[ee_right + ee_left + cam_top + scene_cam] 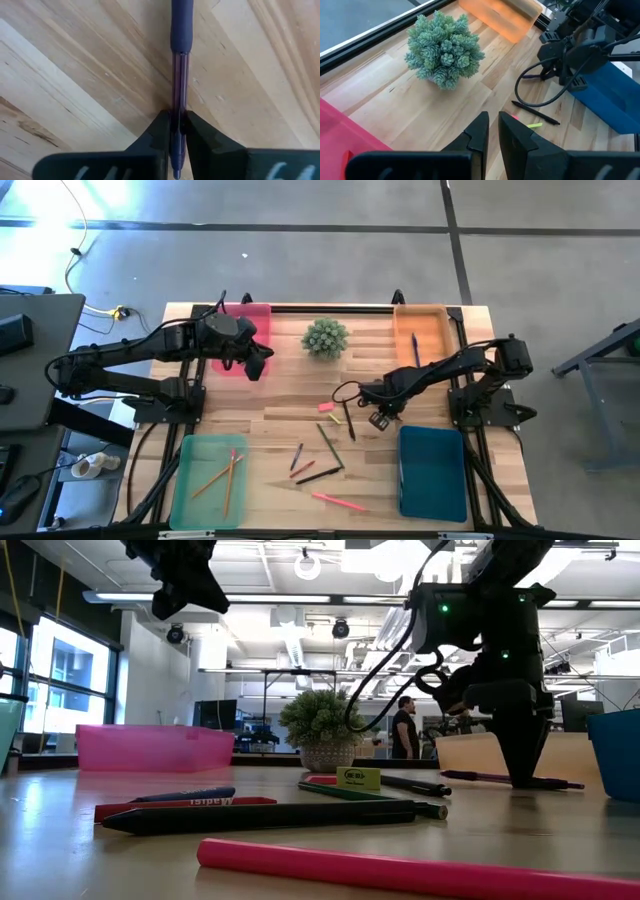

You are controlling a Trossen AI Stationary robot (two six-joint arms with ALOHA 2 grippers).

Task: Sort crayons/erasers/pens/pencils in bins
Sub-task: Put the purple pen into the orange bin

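My right gripper (177,131) is down at the tabletop (280,395), its two fingers pressed tight on the purple pen (179,60). The pen lies flat on the wood and runs straight out ahead of my fingertips, its darker grip section farthest from me. In the low view my right gripper (522,778) stands on that pen (500,778), which pokes out to both sides of it.

The teal-blue bin (432,472) sits just beside this gripper, nearer the table's front edge, and the orange bin (422,335) lies beyond it toward the back, with one dark stick in it. A black pen (350,420), a dark green pencil (330,445) and small pink and yellowish erasers (325,408) lie close by on my inner side.

My left gripper (492,131) hangs above the pink bin (240,340), well apart from the work, its fingers nearly together around nothing. The potted plant (325,337) stands between it and the orange bin. The light green bin (208,480) holds pencils.
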